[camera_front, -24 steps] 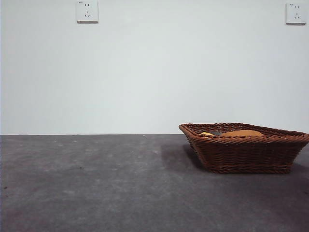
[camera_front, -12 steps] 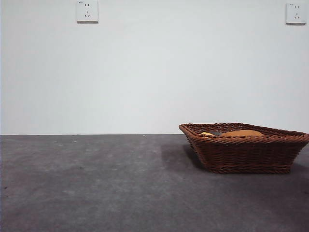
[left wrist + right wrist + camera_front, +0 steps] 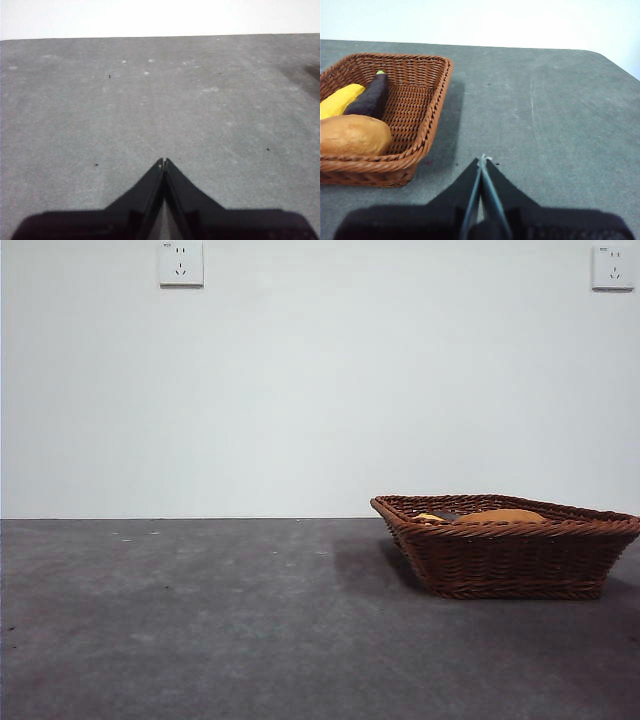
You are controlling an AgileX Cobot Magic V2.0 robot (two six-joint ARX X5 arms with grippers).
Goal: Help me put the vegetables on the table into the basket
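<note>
The wicker basket (image 3: 510, 558) stands on the dark grey table (image 3: 200, 620) at the right in the front view. Inside the basket (image 3: 427, 112) lie all three vegetables: the tan-orange potato (image 3: 352, 135), the dark purple eggplant (image 3: 371, 96) and the yellow one (image 3: 339, 100). Over the rim in the front view only the tops of the potato (image 3: 502, 515), the eggplant and the yellow one (image 3: 429, 517) show. My right gripper (image 3: 482, 159) is shut and empty, over bare table beside the basket. Shut and empty too, my left gripper (image 3: 164, 161) hovers above bare table.
Two wall sockets (image 3: 181, 263) (image 3: 613, 267) sit high on the white wall behind. The table's far edge and a rounded corner (image 3: 600, 54) show in the right wrist view. Neither arm appears in the front view.
</note>
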